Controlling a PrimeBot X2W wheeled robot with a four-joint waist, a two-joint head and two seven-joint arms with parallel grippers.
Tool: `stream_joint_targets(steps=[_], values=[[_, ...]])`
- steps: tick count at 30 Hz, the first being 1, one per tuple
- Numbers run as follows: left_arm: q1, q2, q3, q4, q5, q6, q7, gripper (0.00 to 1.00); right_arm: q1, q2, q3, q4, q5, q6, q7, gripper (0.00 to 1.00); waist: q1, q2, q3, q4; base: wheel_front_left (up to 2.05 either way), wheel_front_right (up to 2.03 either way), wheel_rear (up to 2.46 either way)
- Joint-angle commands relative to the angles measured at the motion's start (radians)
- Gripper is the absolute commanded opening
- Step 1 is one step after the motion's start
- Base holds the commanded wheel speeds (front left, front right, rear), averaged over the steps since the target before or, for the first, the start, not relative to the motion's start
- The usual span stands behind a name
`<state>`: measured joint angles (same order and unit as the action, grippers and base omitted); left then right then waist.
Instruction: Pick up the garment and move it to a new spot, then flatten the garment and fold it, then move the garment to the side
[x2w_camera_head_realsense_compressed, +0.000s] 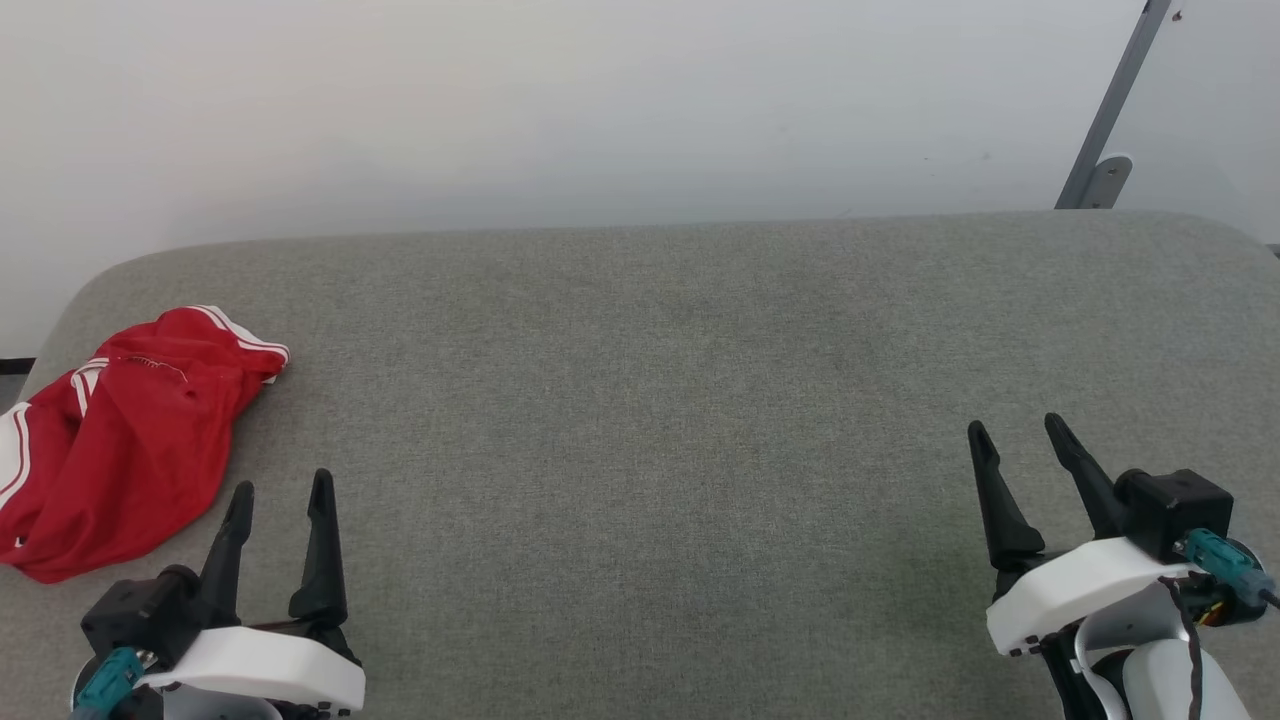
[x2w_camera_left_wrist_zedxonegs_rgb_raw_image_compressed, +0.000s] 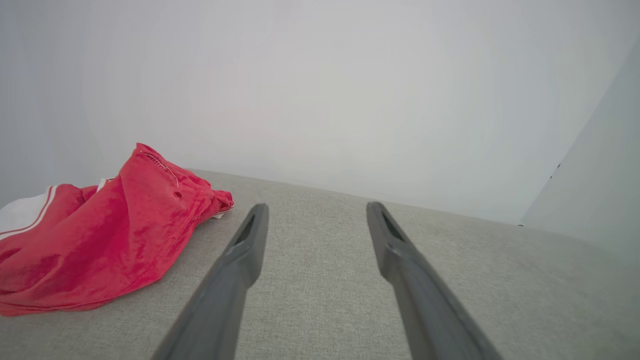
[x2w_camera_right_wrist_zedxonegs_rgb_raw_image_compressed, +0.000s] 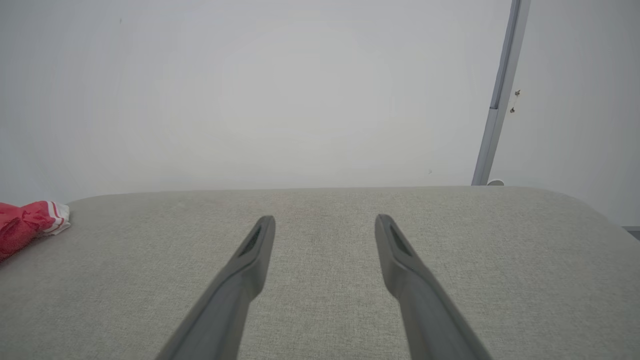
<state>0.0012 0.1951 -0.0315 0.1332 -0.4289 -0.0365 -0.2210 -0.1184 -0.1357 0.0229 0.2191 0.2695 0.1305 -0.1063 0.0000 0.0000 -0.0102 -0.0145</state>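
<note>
**Empty left tool (x2w_camera_head_realsense_compressed: 282, 482) and right tool (x2w_camera_head_realsense_compressed: 1013, 422), red jersey waiting**

Both tools sit well above the tabletop (x2w_camera_head_realsense_compressed: 640, 400), fingers spread wide with nothing between them. The red jersey (x2w_camera_head_realsense_compressed: 130, 440) lies crumpled at the tabletop's far left edge, just beside the left tool and well apart from the right. Its fabric looks soft, limp and faintly glossy, heaped in rounded folds, with white sleeves and red-white striped trim. Pickup seems the step in hand. The left tool would do best to pinch a raised ridge of cloth and lift it clear, since the coarse grey woven covering may drag it. Behind stand a pale wall (x2w_camera_head_realsense_compressed: 500, 100) and a slanted grey metal post (x2w_camera_head_realsense_compressed: 1110, 110).
</note>
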Motion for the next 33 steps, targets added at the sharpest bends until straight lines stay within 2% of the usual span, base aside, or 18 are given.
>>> stream_joint_targets(steps=[1, 21, 33], values=[[0.001, 0.009, -0.002, -0.004, 0.018, -0.003, -0.009, 1.00, -0.014, -0.003, -0.002, -0.010, -0.018, 0.000, -0.008, 1.00, 0.0000, 0.0000, 0.000, 0.000, 0.00, 0.00, 0.00], [0.012, 0.029, -0.020, -0.001, 0.137, 0.007, -0.045, 1.00, -0.017, -0.005, 0.001, -0.004, -0.173, 0.000, -0.050, 1.00, 0.0000, 0.0000, -0.005, 0.001, 0.00, 0.00, 0.00], [0.004, 0.030, -0.011, 0.004, 0.123, -0.002, -0.047, 1.00, -0.010, 0.008, -0.007, -0.003, -0.180, 0.000, -0.054, 1.00, 0.0000, 0.0000, -0.006, 0.002, 0.00, 0.00, 0.00]])
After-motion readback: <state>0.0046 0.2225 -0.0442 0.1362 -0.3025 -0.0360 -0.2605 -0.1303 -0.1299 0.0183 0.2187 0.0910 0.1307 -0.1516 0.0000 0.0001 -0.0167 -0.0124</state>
